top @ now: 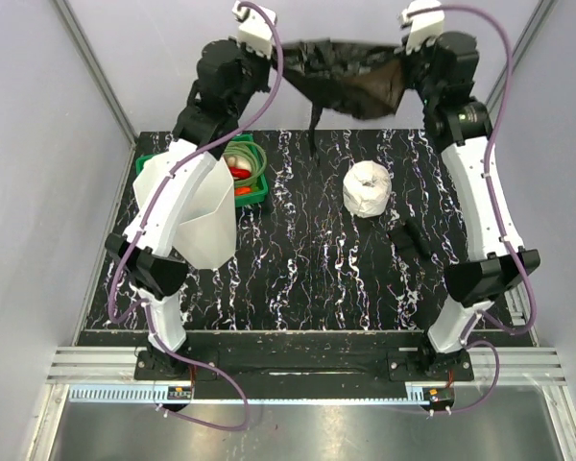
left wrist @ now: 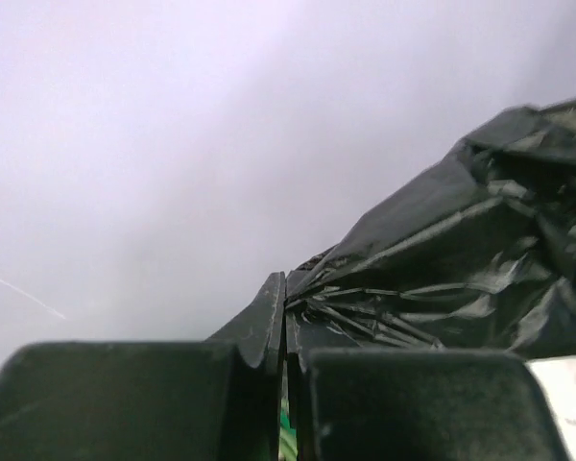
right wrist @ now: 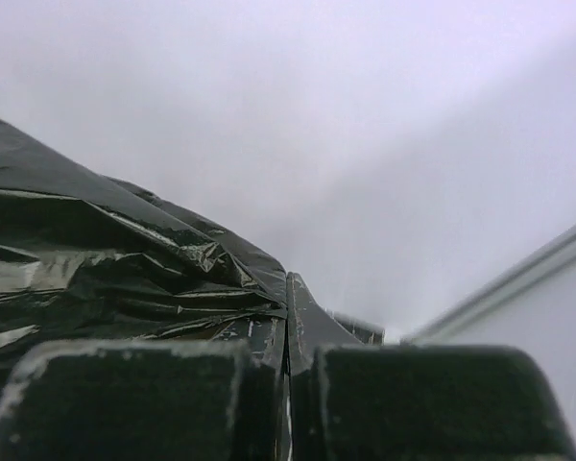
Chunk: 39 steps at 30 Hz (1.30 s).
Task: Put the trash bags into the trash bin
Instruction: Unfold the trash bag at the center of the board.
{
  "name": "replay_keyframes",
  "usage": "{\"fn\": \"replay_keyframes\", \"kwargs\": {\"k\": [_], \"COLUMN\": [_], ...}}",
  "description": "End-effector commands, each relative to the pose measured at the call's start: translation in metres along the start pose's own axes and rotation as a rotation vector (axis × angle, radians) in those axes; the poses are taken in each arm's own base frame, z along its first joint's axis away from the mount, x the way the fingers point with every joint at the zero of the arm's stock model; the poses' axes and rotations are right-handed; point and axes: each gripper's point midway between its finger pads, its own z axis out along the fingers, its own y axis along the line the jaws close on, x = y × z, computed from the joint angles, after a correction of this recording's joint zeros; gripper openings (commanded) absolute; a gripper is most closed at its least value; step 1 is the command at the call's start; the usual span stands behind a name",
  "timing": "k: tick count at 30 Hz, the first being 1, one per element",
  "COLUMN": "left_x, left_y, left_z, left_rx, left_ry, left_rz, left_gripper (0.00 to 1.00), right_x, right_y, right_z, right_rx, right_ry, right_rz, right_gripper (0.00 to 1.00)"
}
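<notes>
— Black film: where was it?
— The bag (top: 346, 82) hung stretched high over the far edge of the tabletop (top: 307, 279), one corner dangling, clear of the surface.
— And the jaws?
— The left jaws were pinched tight on the bag's left end and the right jaws on its right end. Both wrist views showed the film clamped between them.
— The bin?
— The bin (top: 197, 216) sat near the left edge, just beside a green basket (top: 263, 188) at the far left corner. A white roll (top: 368, 188) lay right of centre.
</notes>
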Motion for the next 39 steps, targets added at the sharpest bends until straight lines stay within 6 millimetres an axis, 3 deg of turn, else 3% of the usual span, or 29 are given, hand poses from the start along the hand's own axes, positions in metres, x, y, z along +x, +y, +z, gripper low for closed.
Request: {"fn": "replay_keyframes", "kwargs": {"k": [1, 5, 9, 12, 16, 19, 20, 21, 22, 24, 25, 26, 27, 28, 29, 31, 33, 36, 39], "left_x": [-0.096, -0.166, -0.206, -0.213, -0.199, -0.172, -0.155, -0.131, -0.092, 0.006, 0.07, 0.114, 0.161, 0.195, 0.213, 0.229, 0.224, 0.216, 0.193], "left_y": [0.02, 0.048, 0.053, 0.035, -0.006, -0.045, -0.058, -0.073, -0.091, -0.124, -0.142, -0.153, -0.162, -0.168, -0.171, -0.173, -0.171, -0.158, -0.125], "left_z": [-0.021, -0.05, -0.081, -0.092, -0.094, -0.089, -0.086, -0.082, -0.076, -0.078, -0.08, -0.086, -0.094, -0.103, -0.11, -0.125, -0.135, -0.139, -0.125], "left_rx": [-0.055, -0.173, -0.226, -0.235, -0.219, -0.138, -0.109, -0.069, -0.012, 0.144, 0.208, 0.246, 0.279, 0.312, 0.338, 0.39, 0.44, 0.469, 0.347], "left_ry": [-0.324, -0.565, -0.703, -0.722, -0.662, -0.552, -0.487, -0.406, -0.299, -0.062, 0.046, 0.092, 0.146, 0.177, 0.198, 0.241, 0.253, 0.302, 0.305], "left_rz": [0.019, 0.081, 0.164, 0.279, 0.394, 0.39, 0.365, 0.341, 0.292, 0.238, 0.242, 0.257, 0.281, 0.299, 0.311, 0.327, 0.346, 0.438, 0.522], "left_gripper": [0.0, 0.0, 0.0, 0.0, 0.0, 0.0, 0.0, 0.0, 0.0, 0.0, 0.0, 0.0, 0.0, 0.0, 0.0, 0.0, 0.0, 0.0, 0.0], "right_x": [-0.089, -0.16, -0.203, -0.21, -0.186, -0.17, -0.156, -0.13, -0.105, -0.017, 0.042, 0.095, 0.134, 0.173, 0.197, 0.228, 0.227, 0.205, 0.168], "right_y": [-0.033, -0.055, -0.061, -0.053, -0.031, -0.014, -0.003, 0.014, 0.031, 0.082, 0.108, 0.127, 0.135, 0.14, 0.141, 0.14, 0.132, 0.108, 0.073], "right_z": [-0.003, -0.03, -0.07, -0.091, -0.093, -0.104, -0.104, -0.104, -0.11, -0.119, -0.124, -0.136, -0.147, -0.159, -0.17, -0.188, -0.193, -0.182, -0.154], "right_rx": [0.093, 0.128, 0.105, 0.055, -0.052, -0.136, -0.187, -0.252, -0.32, -0.496, -0.572, -0.629, -0.646, -0.651, -0.652, -0.649, -0.635, -0.548, -0.385], "right_ry": [-0.245, -0.463, -0.614, -0.67, -0.574, -0.531, -0.486, -0.407, -0.343, -0.151, -0.028, 0.079, 0.148, 0.215, 0.262, 0.344, 0.361, 0.341, 0.286], "right_rz": [0.064, 0.065, 0.097, 0.086, 0.075, 0.081, 0.075, 0.099, 0.113, 0.133, 0.123, 0.091, 0.049, -0.002, -0.037, -0.08, -0.118, -0.19, -0.244], "right_gripper": [0.0, 0.0, 0.0, 0.0, 0.0, 0.0, 0.0, 0.0, 0.0, 0.0, 0.0, 0.0, 0.0, 0.0, 0.0, 0.0, 0.0, 0.0, 0.0]}}
